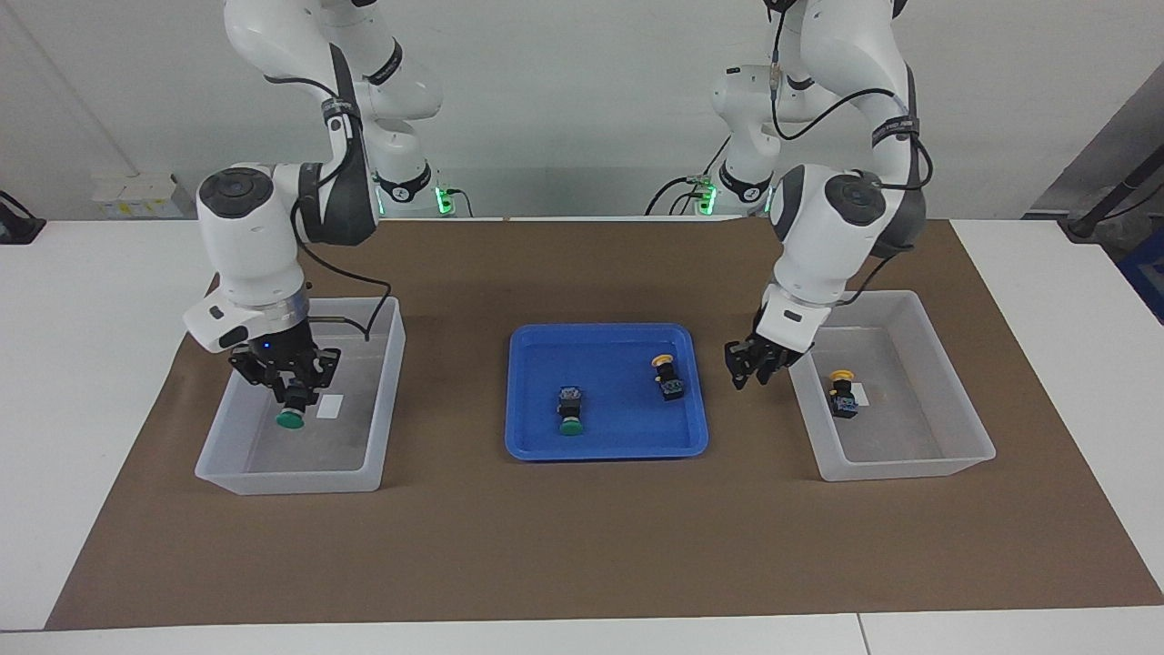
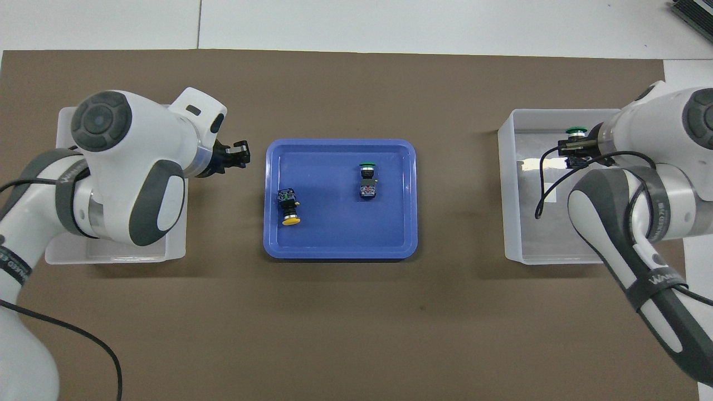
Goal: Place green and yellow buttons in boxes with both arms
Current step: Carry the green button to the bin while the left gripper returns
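Brown paper mat (image 1: 582,546) covers the table's middle, and a shallow blue plastic tray (image 1: 536,437) lies on it at the centre. In that tray rest a green-capped black push-button (image 1: 570,411) and, nearer the robots, a yellow-capped black push-button (image 1: 669,376).

Toward the left arm's end stands a translucent whitish plastic bin (image 1: 946,455) with a second yellow-capped button (image 1: 843,393) in it; the overhead view hides this button under the arm. The left gripper (image 1: 750,364) hangs over the mat between that bin and the tray, its fingers apart and empty.

Toward the right arm's end, the right gripper (image 1: 293,387) is held above the other translucent bin (image 1: 273,478), fingers closed on a second green-capped button (image 1: 291,414), cap pointing away from the robots.
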